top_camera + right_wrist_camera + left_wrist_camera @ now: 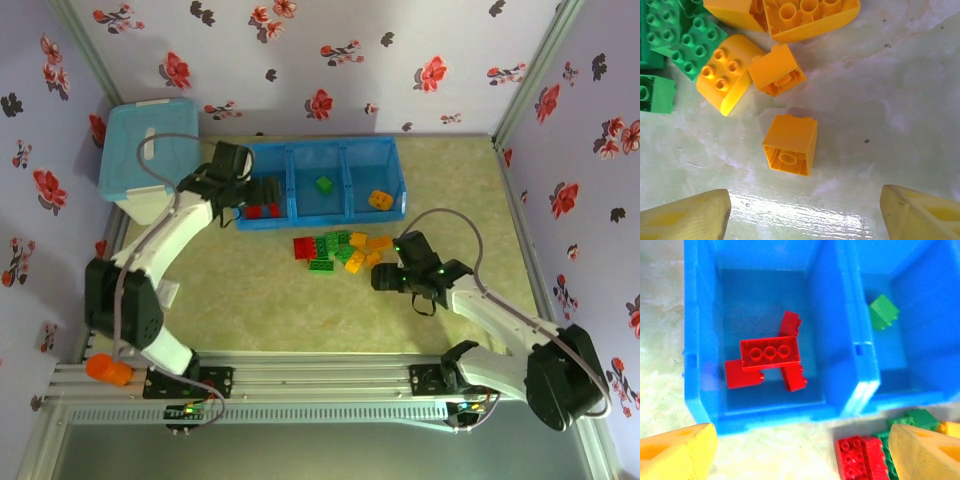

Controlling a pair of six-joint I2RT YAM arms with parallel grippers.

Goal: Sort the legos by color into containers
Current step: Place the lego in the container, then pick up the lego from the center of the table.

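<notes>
The right gripper [802,216] has its yellow fingers [686,218] spread wide in the bottom corners of the wrist view, pinching nothing. Just above the gap and clear of both tips, an orange brick [790,144] lies on its side with its hollow underside showing. Further up the pile [735,65] begins: more orange bricks touching one another, one with a rounded edge and four studs, and green studded pieces at the upper left. The left gripper [800,455] is likewise spread and empty, low in its wrist view, with the near wall of the tray [700,390] just above the tips. Beyond that wall the left compartment holds several red bricks [770,354], heaped and touching, the top one upside down and showing three round tubes. The middle compartment holds one tilted green brick [883,311]. Two red bricks lie side by side on the table outside the tray, touching the green bricks of the pile, beside the right-hand fingertip. From above, the right compartment holds one orange piece [379,199], and the pile lies just below the tray at frame centre. A pale blue lidded box [145,150] stands left of the tray, at the upper left. The table [250,300] is glossy, mottled pale green. The walls [400,60] are lilac with red and black flowers.
</notes>
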